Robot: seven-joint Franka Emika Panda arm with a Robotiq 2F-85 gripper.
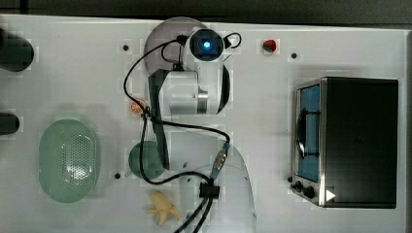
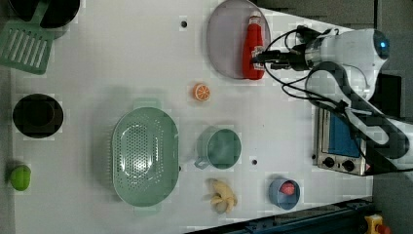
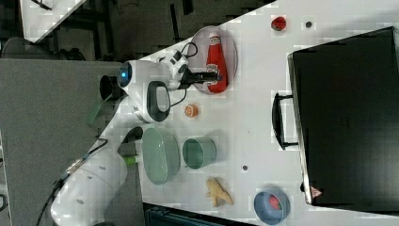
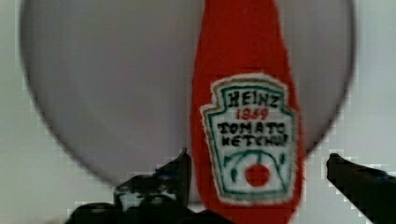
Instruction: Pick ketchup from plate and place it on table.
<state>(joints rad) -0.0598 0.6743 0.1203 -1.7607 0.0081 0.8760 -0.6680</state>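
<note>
Ketchup point(image 2: 253, 48) lies flat on the plate point(image 2: 225, 44), upper centre of the left view; gripper point(image 4: 257, 179) jaws open, straddling its lower body; off-centre closing could roll it off onto the desk point(image 2: 122, 58).

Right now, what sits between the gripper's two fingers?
The ketchup bottle's lower body, label up, lies between the open gripper fingers in the wrist view, still on the plate.
</note>
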